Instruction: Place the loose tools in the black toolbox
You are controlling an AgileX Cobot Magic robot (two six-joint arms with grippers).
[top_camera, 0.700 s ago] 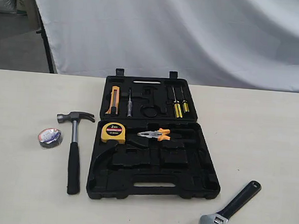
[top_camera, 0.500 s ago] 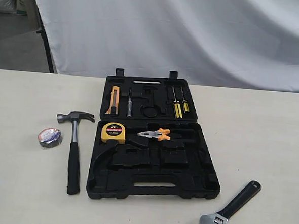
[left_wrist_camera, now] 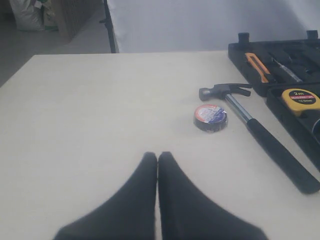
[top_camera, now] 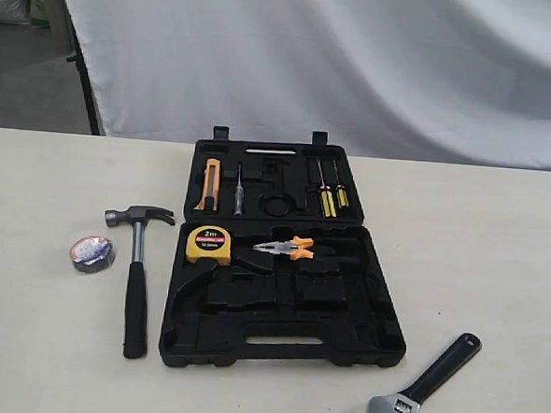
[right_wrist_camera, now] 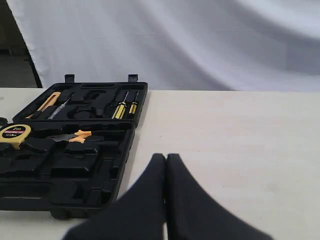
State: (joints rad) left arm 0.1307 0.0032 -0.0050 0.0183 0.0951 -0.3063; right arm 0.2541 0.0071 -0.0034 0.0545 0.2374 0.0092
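Left gripper (left_wrist_camera: 157, 159) closed, black fingertips pressed together, nothing between them, bare pale table (left_wrist_camera: 90, 115) all around. Farther ahead, small dark roll of tape (left_wrist_camera: 210, 118) lying flat, coloured label on its face. Just beside it, not touching, steel claw hammer (left_wrist_camera: 260, 134), flat on the table, black handle pointing toward the camera. Past the hammer, open black toolbox (left_wrist_camera: 237, 54), only partly in frame. Inside it, yellow tape measure (left_wrist_camera: 300, 98) and orange knife (left_wrist_camera: 257, 65). White cloth (left_wrist_camera: 200, 22) behind the table.
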